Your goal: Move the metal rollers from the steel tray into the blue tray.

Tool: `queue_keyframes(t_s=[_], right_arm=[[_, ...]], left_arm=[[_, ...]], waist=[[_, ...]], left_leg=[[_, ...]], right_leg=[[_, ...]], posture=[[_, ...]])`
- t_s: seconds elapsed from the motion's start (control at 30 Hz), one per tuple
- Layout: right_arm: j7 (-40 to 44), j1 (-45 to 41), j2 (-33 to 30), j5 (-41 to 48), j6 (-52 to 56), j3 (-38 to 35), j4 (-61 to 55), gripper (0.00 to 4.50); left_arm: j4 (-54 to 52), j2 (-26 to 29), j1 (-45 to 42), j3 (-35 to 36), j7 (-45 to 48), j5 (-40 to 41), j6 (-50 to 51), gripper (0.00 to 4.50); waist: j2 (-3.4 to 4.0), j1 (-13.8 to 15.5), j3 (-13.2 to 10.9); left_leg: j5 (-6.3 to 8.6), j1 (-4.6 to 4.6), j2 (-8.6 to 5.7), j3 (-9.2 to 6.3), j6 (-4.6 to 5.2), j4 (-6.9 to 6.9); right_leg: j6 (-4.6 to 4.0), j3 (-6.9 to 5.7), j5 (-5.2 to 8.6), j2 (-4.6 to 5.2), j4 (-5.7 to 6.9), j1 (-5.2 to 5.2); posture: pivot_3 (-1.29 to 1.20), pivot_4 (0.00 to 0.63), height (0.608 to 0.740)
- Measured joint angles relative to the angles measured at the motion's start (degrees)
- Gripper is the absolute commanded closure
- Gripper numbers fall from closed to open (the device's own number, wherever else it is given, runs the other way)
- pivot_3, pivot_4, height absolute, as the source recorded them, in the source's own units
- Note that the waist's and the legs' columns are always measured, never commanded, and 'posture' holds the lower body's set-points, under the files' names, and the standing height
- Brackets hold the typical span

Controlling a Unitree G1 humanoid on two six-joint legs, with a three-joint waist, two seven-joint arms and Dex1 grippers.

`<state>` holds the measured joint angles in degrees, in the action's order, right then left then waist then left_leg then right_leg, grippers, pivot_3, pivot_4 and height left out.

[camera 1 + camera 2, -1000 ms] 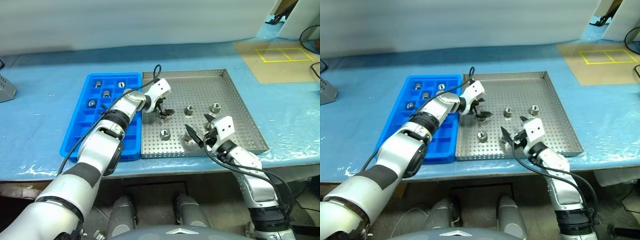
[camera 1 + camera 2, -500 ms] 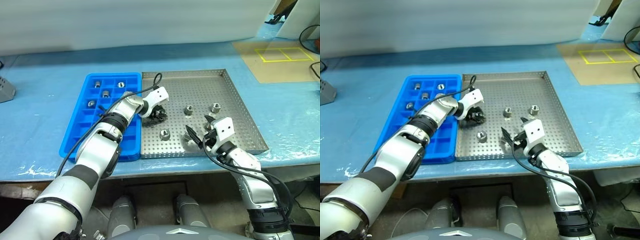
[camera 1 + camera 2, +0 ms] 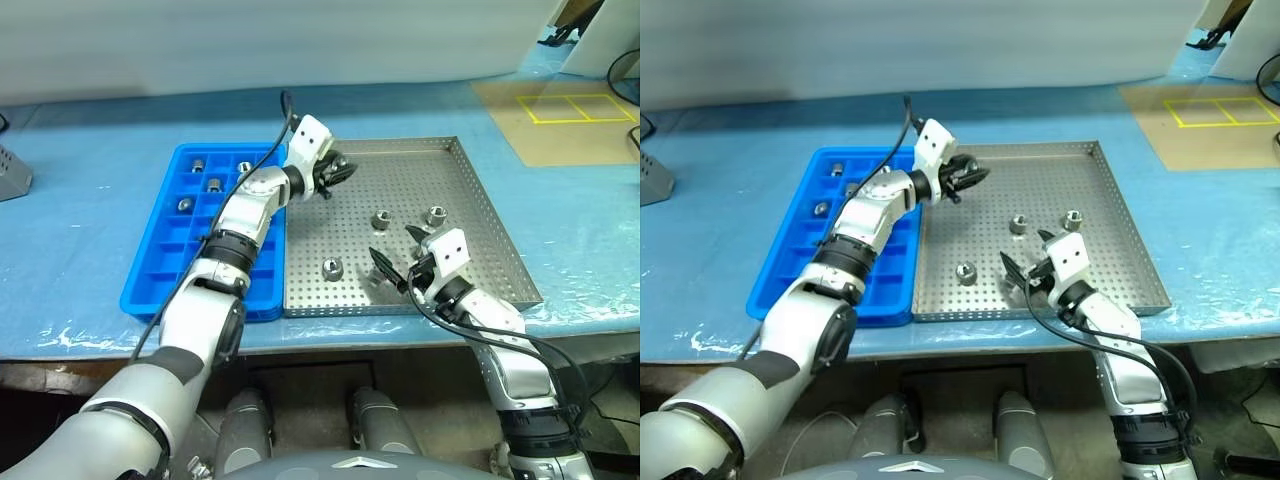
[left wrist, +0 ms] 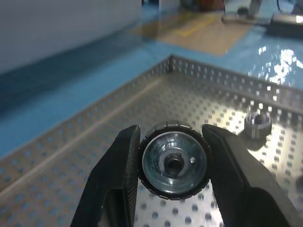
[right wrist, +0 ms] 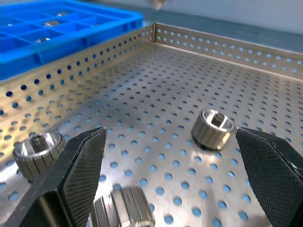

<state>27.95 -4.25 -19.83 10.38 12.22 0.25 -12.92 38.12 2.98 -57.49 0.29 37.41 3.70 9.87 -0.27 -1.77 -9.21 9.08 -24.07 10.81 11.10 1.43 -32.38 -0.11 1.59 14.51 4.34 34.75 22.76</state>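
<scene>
The left tool (image 3: 338,172) is clamped on one roller (image 4: 174,160), held end-on between its two fingers above the steel tray (image 3: 480,205), near that tray's far left corner and just beside the blue tray (image 3: 160,280). The grip sits on the roller's curved, ribbed side, so the contact is narrow; a quick swing toward the blue tray could let the part twist or slip out and drop back onto the perforated floor, or roll across the worktop (image 3: 90,130).

Some blue compartments at the far end already hold rollers (image 3: 214,184), so a release over a filled cell would stack or bounce the part.

The right tool (image 3: 397,268) stands wide open and empty, low over the steel tray's near side, with loose rollers (image 5: 214,128) around it; any drift could nudge one of them.
</scene>
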Motion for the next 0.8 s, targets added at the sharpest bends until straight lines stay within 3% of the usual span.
queue_keyframes(t_s=[0.2,0.43,0.8], right_arm=[[4.35,-3.93,0.29,3.03,0.02,0.01,3.63,0.0],[10.1,-10.07,0.95,4.65,0.32,3.9,5.24,0.0],[13.31,-13.08,2.19,2.57,-0.58,8.52,11.4,0.0]], left_arm=[[-21.78,-0.36,15.93,3.82,-5.02,6.84,4.52,2.77],[-41.49,7.25,28.38,5.73,-9.91,7.49,7.83,2.77],[-57.74,7.8,41.4,4.83,-25.28,1.44,18.17,2.77]], waist=[[0.06,0.32,-0.12],[0.13,3.83,-0.32],[0.1,7.07,-0.35]], left_leg=[[-0.08,0.02,0.08,-0.01,-0.06,0.15],[-0.04,0.0,0.1,-0.03,-0.31,0.17],[-0.18,0.0,0.09,-0.17,-0.58,0.28]], right_leg=[[-0.03,-0.06,0.01,-0.08,0.05,0.1],[-0.05,-0.1,0.0,-0.06,0.04,0.11],[-0.02,-0.19,-0.01,-0.08,0.07,0.14]], posture=[[-0.1,0.15,0.74],[0.05,0.15,0.74],[0.13,0.15,0.74]])
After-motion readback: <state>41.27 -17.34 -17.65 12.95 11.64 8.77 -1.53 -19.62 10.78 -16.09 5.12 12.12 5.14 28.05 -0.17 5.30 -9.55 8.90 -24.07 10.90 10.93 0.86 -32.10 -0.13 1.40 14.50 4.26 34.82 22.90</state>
